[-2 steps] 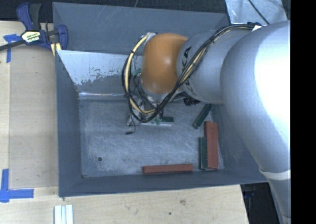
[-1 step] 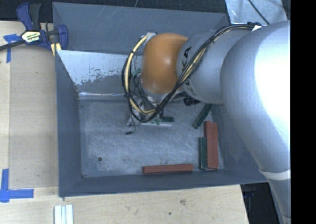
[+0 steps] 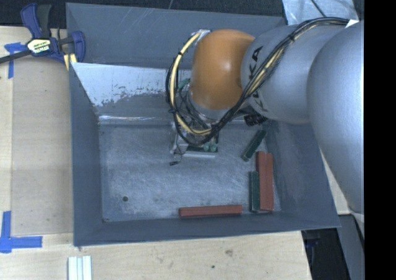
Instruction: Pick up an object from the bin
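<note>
you see the gripper (image 3: pixel 180 154) low over the floor of the grey bin (image 3: pixel 86 211), in the middle and toward the far wall (image 3: pixel 124 87). above it sit the orange cover (image 3: pixel 216 68) and the looping cables (image 3: pixel 176 87) of the arm. if the gripper is open or closed, you cannot tell. under it the floor is bare metal, dull and scuffed with pale scratches. the far wall has a bright, worn band.

the nearest thing is a tilted green bar (image 3: pixel 254 145), to the right of the gripper and apart from it. lower on the right, a red-brown bar (image 3: pixel 266 180) lies against a straight green bar (image 3: pixel 253 192). a long red-brown bar (image 3: pixel 210 211) lies along the near wall. a small dark spot (image 3: pixel 125 198) marks the floor at the left.
</note>
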Robot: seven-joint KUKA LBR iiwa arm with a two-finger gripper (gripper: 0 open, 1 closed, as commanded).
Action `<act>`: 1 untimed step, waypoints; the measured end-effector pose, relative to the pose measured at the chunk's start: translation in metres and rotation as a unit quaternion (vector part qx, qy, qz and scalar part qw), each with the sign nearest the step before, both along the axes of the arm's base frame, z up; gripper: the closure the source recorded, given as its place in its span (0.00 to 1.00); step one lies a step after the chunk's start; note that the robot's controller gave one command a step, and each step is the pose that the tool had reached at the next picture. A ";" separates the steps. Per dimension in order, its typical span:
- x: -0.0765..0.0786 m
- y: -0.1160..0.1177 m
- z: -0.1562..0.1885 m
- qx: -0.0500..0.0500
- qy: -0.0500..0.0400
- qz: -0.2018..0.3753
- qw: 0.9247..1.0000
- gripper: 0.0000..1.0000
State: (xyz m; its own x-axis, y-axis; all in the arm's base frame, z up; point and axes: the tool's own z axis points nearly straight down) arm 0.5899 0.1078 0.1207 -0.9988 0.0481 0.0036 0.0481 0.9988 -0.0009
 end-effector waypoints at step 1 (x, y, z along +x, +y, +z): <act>0.003 -0.028 0.008 0.001 -0.010 0.005 1.000 1.00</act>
